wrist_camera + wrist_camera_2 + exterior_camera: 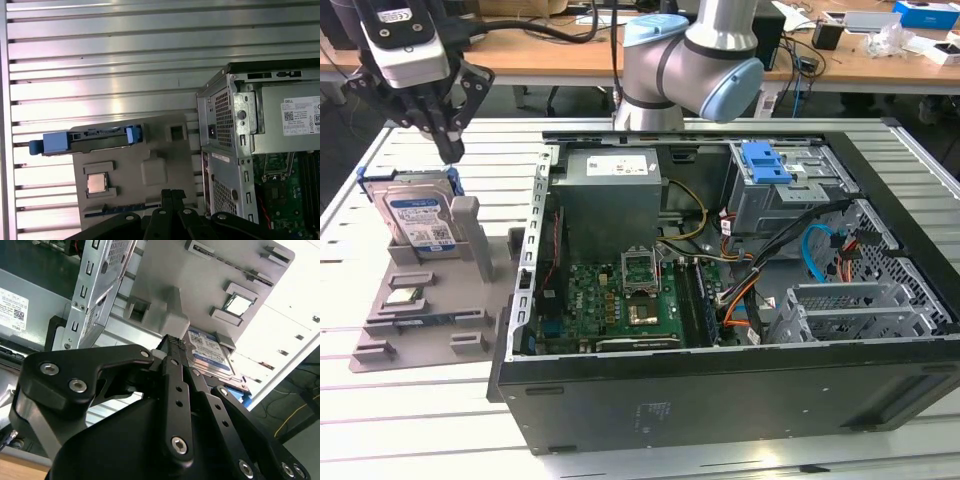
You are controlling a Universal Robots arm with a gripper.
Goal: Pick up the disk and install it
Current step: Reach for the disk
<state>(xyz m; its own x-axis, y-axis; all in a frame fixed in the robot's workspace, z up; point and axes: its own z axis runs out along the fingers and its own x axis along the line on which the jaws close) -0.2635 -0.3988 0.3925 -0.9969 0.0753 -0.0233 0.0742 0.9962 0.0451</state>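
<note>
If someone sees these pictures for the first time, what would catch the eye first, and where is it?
The open computer case takes up the middle of the exterior view, with its green motherboard exposed. At the exterior view's left, the disk stands on edge in a grey holder. The black pincer hangs close above the disk's top edge.

A: What can't you see of the disk [212,352]?
B: In the second wrist view my fingers [175,385] cover part of it; in the exterior view the grey holder [470,235] hides its lower edge.
</note>
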